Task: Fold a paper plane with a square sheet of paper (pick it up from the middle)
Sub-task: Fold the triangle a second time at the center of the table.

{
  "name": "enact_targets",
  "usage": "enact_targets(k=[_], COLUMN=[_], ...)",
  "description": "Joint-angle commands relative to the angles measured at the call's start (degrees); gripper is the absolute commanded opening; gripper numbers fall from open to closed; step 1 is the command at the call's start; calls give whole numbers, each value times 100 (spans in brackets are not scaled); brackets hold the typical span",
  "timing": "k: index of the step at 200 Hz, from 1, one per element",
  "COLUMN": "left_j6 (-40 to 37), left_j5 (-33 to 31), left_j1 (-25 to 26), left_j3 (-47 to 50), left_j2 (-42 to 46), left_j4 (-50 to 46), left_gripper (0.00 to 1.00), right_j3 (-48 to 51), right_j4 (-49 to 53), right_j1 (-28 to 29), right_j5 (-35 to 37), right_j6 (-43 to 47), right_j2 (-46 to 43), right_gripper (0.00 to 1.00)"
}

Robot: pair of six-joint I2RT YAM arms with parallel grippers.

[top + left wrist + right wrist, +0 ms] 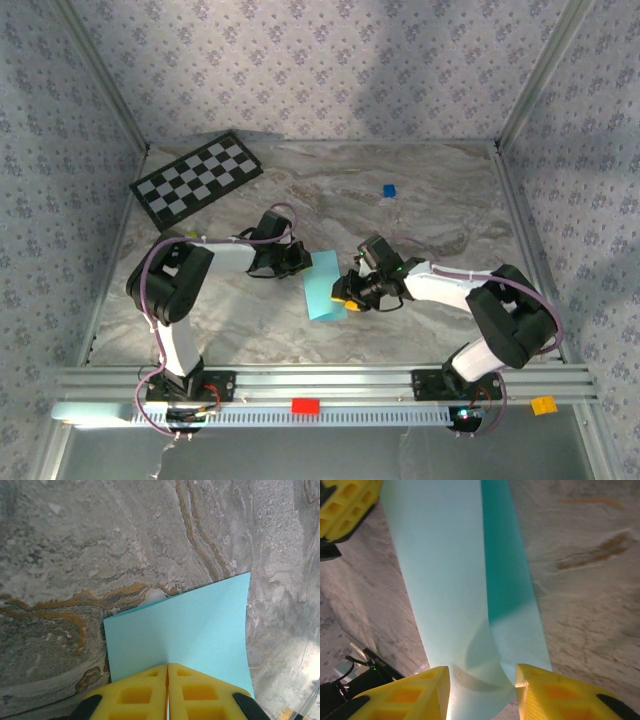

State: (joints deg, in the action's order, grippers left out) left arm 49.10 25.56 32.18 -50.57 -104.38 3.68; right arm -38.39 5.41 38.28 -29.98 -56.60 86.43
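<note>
In the top view, the square sheet of paper (322,285) was lifted at the middle of the table (440,220) as a narrow, doubled-over strip between the two arms. The left gripper (298,260) met its far end and the right gripper (345,293) its near end, while the checkerboard (195,178) and the tiny blue cube (389,190) lay well apart from the work. The step in hand looked like the first lengthwise half-fold, bent over but not yet pressed flat. In the left wrist view, the left gripper (167,690) had its yellow fingers (135,696) pressed together on the paper's edge. The sheet (190,630) stretched away from them above the marbled surface. In the right wrist view, the right gripper (481,690) had its fingers (410,695) moderately apart, straddling the paper's rounded bend (480,675). The loop appeared to touch both inner faces, though it could not be told whether they were squeezing it. The sheet (445,570) ran up towards the left gripper's fingers (345,502). The next move probably called for closing the right fingers on that loop and drawing along it to set the crease, with the left pinch holding the edges aligned.
</note>
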Motion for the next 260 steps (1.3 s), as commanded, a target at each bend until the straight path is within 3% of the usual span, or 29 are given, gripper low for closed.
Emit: enact_targets(k=[1, 56, 111, 184, 260], left_j6=[-74, -145, -179, -264, -281], left_j5=[-86, -34, 1, 37, 54], left_j1=[-29, -30, -32, -37, -36], left_j3=[78, -11, -52, -198, -296], left_j2=[-206, -247, -250, -241, -232], left_j4=[-351, -395, -429, -526, -616], left_gripper=[9, 9, 9, 9, 9], right_j3=[36, -41, -204, -345, -351], right_j4=[-216, -540, -1073, -1260, -1253], right_j1=[12, -219, -527, -699, -936], right_j5=[-176, -294, -1063, -1497, -1889], right_j6=[-64, 326, 580, 845, 1185], right_j2=[53, 96, 406, 972, 1067], right_gripper=[40, 43, 43, 39, 42])
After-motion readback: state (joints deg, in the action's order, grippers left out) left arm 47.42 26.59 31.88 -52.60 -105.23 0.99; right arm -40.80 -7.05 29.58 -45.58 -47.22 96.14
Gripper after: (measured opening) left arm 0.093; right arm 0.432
